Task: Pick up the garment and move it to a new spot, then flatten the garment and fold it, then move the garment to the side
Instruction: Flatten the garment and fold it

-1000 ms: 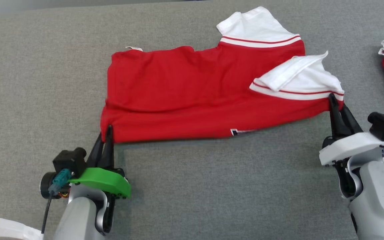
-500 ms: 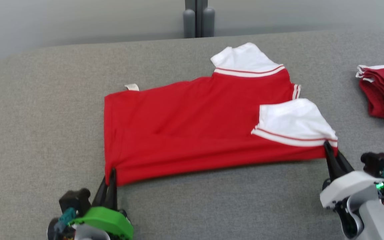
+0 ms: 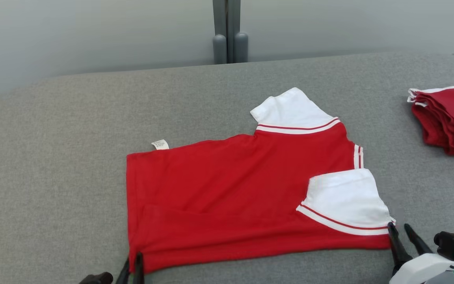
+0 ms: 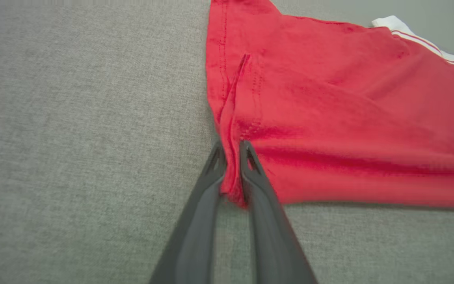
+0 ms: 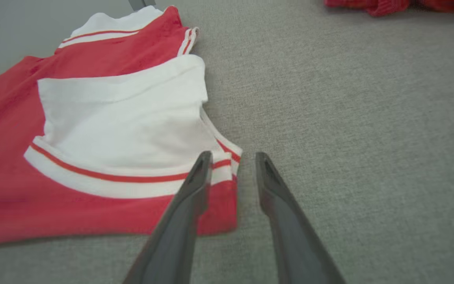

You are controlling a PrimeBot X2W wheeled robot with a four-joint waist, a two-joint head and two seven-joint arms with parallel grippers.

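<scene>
Head view showed the red shirt point(image 3: 227, 189) lying half-folded on the grey desk point(image 3: 53, 157). The left end effector point(image 4: 233, 156) pinched its hem corner; the right end effector point(image 5: 233, 161) stood open beside the sleeve corner. Folding seemed underway; next likely needs the left pinch released.

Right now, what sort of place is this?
Likely a clothes-folding test room: a grey fabric-covered table, a red and white shirt laid out, folded red garments piled aside.
</scene>
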